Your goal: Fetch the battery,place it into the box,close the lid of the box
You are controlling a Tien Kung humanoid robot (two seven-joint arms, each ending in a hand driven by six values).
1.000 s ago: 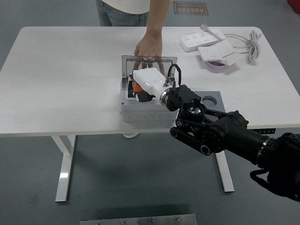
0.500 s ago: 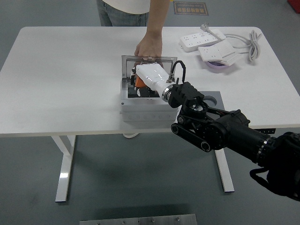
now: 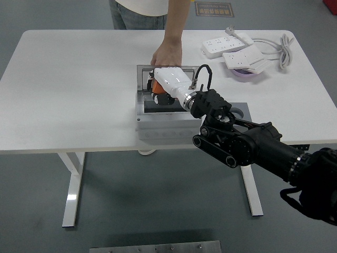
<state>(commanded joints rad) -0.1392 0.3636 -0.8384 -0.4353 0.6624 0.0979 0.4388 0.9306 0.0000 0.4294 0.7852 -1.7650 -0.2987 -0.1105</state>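
Below right hand (image 3: 167, 83), grey box (image 3: 158, 118) sat open on white table (image 3: 68, 89). Hand, white-shelled, hovered over box's inside, fingers clenched round orange-and-black battery (image 3: 156, 90). Just beyond hand, person's hand (image 3: 166, 52) rested on raised lid (image 3: 145, 68). Well to right: power strips (image 3: 231, 47), purple bowl (image 3: 243, 75).

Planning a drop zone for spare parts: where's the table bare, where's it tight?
Bare: the whole left part of the table, from its left edge to the box. Crowded: the box itself, with the robot hand over it and a person's hand behind; and the far right corner, with power strips and purple bowl.
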